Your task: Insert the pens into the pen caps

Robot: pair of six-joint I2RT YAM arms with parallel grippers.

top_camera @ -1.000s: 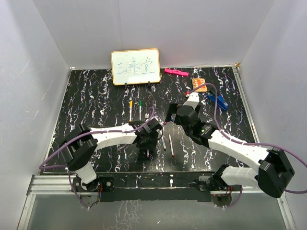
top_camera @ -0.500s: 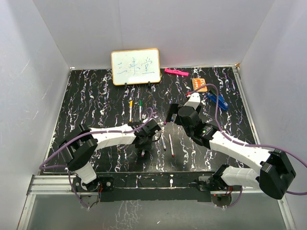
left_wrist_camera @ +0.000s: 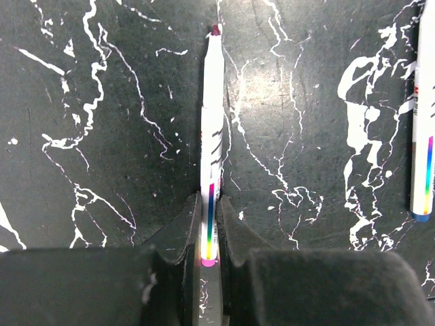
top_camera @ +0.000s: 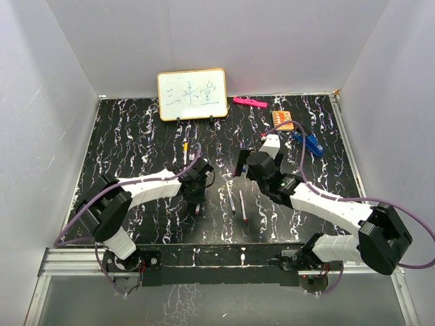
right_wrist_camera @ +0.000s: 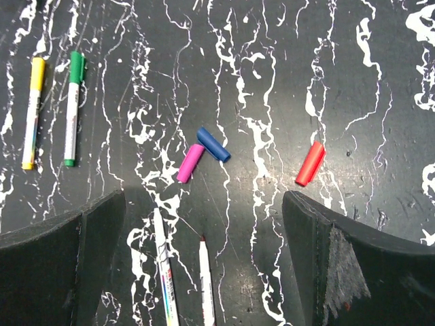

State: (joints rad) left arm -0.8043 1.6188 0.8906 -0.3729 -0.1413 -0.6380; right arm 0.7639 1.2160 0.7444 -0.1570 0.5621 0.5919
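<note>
We are seeing the left end effector (left_wrist_camera: 209, 252) clamping a slim white pen (left_wrist_camera: 212, 122) over the marbled worktop (left_wrist_camera: 102, 102); the right end effector (right_wrist_camera: 204, 224) is gaping above stubby caps (right_wrist_camera: 189, 163).

The counter (top_camera: 122, 136) looks like smooth black stone with white veins and a faint gloss. The pen (left_wrist_camera: 213, 122) is smooth white plastic. The caps (right_wrist_camera: 310, 164) are glossy coloured plastic. The jaws are matt black and finely grained. At 12 o'clock the whiteboard (top_camera: 192, 94) is glossy with a wood-look rim.
</note>
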